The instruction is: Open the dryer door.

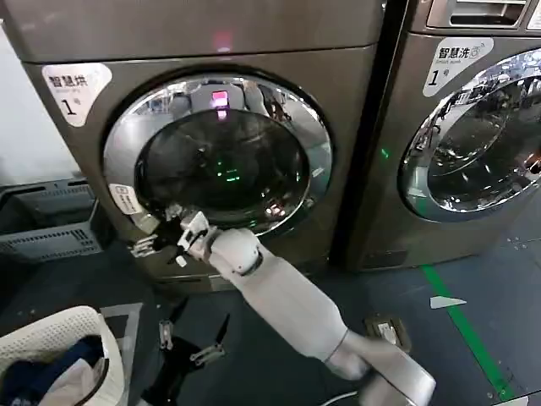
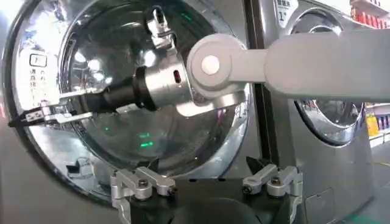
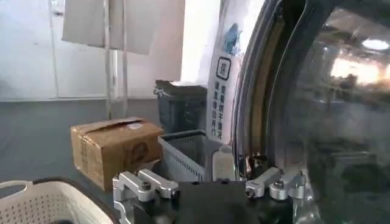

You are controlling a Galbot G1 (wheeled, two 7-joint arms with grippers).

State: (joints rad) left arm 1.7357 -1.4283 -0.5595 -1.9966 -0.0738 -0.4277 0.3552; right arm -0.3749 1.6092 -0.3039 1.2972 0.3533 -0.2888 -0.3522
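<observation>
Nearest the robot, the left pincer (image 1: 193,347) hangs low over the dark floor (image 1: 279,355), fingers spread and holding nothing, well short of the machine. Beside it on the robot's left sits a white basket (image 1: 51,338) with clothes in it.

Further out, the right arm reaches across to the dryer (image 1: 211,42). Its right pincer (image 1: 156,241) is at the lower-left edge of the round door (image 1: 224,156), at the chrome rim (image 1: 118,173); from the left wrist its two thin fingers (image 2: 58,112) look parted and lie flat against the rim. Whether they touch or hook anything I cannot tell.

The door is shut, flush in the front panel. It will likely handle as stiff and fairly heavy: glass in a metal ring, latched on one side, hinged on the other. The polished rim looks slippery, so the hold should probably be behind the edge on the latch side, pulling outward in an arc.

A second machine (image 1: 473,135) stands on the right.
</observation>
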